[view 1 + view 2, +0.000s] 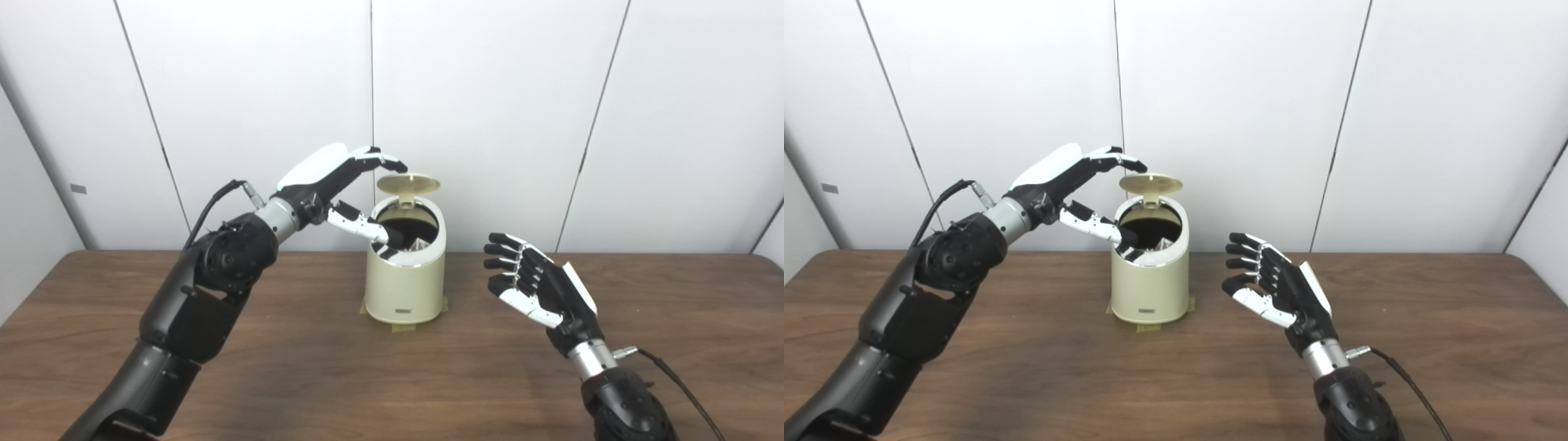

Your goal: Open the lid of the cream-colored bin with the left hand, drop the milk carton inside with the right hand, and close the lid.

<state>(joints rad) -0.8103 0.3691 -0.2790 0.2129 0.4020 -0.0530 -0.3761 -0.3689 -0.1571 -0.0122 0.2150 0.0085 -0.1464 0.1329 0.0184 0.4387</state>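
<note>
The cream-colored bin (404, 288) stands at the table's middle back. Its round lid (408, 183) is up on its rear hinge, so the dark inside shows. A pale angular shape (420, 245), likely the milk carton's top, lies inside the bin. My left hand (334, 177) is open at the bin's upper left. Its fingers reach to the lid's left edge and its thumb rests at the bin's front rim. My right hand (536, 285) is open and empty, palm toward the bin, a little to the bin's right and above the table.
The brown wooden table (306, 367) runs across the view, with white wall panels behind it. Tape strips (404, 328) show at the bin's base. A cable (674, 380) trails from my right wrist.
</note>
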